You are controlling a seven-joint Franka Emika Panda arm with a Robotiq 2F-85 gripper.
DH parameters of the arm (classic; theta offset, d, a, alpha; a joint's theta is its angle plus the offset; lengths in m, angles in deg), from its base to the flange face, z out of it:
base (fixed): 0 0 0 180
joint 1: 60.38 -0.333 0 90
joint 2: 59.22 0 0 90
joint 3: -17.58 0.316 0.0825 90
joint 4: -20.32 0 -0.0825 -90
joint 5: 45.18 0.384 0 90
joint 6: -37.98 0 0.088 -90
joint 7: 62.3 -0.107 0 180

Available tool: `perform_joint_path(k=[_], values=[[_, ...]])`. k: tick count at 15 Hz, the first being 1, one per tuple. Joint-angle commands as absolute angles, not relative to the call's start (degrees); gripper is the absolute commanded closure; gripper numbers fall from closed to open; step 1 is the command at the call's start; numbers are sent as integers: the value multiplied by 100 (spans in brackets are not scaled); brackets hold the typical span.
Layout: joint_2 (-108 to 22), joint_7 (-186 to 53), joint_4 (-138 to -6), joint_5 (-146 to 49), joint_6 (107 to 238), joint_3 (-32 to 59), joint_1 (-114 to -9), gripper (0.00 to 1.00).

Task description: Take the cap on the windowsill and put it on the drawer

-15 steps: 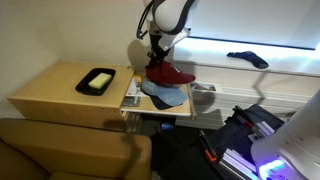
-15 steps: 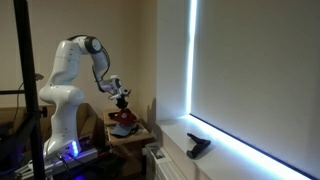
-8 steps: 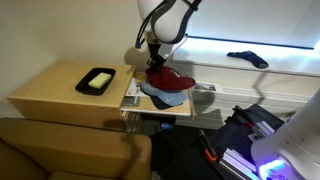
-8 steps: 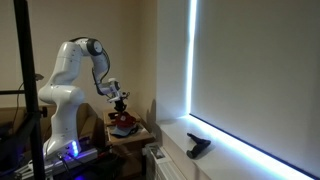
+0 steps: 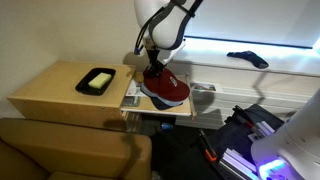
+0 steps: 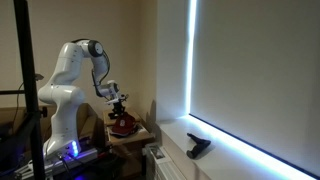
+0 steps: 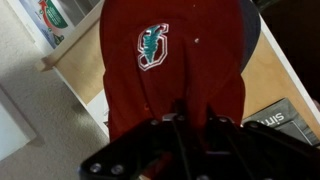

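Observation:
The maroon cap (image 5: 166, 88) rests under my gripper (image 5: 154, 68) over the small light-wood drawer unit (image 5: 133, 104), down low on the light blue cap that lies there, of which only an edge shows. In the wrist view the maroon cap (image 7: 170, 60) fills the frame, with a teal and white logo on its crown, and my gripper (image 7: 185, 125) is opening over its cloth. In an exterior view the cap (image 6: 124, 125) sits at the drawer top beside the arm. The white windowsill (image 5: 270, 68) runs along the bright window.
A dark navy cap (image 5: 247, 59) lies on the windowsill, also seen in an exterior view (image 6: 199, 147). The wider light-wood cabinet (image 5: 50, 92) carries a black tray (image 5: 98, 81). A brown sofa back (image 5: 70, 150) stands in front. Papers (image 7: 282, 112) lie on the drawer top.
My gripper has lowered the maroon cap onto the light blue cap on the drawer; the blue cap is now almost covered.

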State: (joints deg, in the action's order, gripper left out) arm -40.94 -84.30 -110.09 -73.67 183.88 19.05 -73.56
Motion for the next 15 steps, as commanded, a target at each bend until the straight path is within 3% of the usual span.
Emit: perform_joint_path(k=[1,5,8,12,15], values=[[-4143,-8306,-10892,-6920,18021,1921,-7361,49],[-4451,-8294,-10676,-6466,17495,1891,-7276,20],[-5021,-8170,-10392,-6225,16272,1901,-7182,1],[-5759,-6967,-9935,-5525,14563,1983,-6869,0],[-5829,-7145,-9910,-5637,14610,2035,-6825,0]])
